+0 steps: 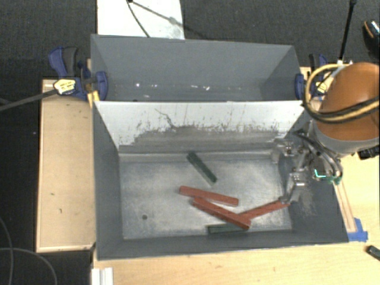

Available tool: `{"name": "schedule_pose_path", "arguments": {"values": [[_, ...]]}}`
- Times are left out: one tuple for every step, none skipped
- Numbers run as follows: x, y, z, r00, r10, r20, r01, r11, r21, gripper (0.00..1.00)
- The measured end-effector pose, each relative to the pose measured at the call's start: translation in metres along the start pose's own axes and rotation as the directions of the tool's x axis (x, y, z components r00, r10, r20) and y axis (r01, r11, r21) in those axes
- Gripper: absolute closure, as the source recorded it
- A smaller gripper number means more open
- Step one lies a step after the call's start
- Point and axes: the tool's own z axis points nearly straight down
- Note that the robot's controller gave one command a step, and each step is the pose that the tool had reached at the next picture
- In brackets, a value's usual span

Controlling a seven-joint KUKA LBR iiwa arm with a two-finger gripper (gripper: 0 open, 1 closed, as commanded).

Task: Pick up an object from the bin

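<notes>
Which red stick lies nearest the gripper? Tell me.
The rightmost red stick, its upper end by the gripper; the top red stick and the middle red stick lie farther left.

Arm at right edge of frame. Wrist fitted with a rounded, glossy orange cover (356,91). Black and yellow cables (317,85) loop round the cover's left side. Beneath it, a grey metal collar (341,138). The gripper (292,195) is bare silver metal with brackets and small fittings; one small green spot (323,174) on its body.
</notes>
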Motion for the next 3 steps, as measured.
{"name": "schedule_pose_path", "arguments": {"values": [[0.026, -0.004, 0.136, 0.989, 0.150, 0.000, -0.150, 0.989, -0.001, 0.00], [0.024, -0.004, 0.132, 0.990, 0.144, 0.007, -0.144, 0.990, 0.000, 1.00], [0.007, 0.039, 0.132, 0.982, -0.188, 0.010, 0.188, 0.982, 0.001, 1.00]]}}
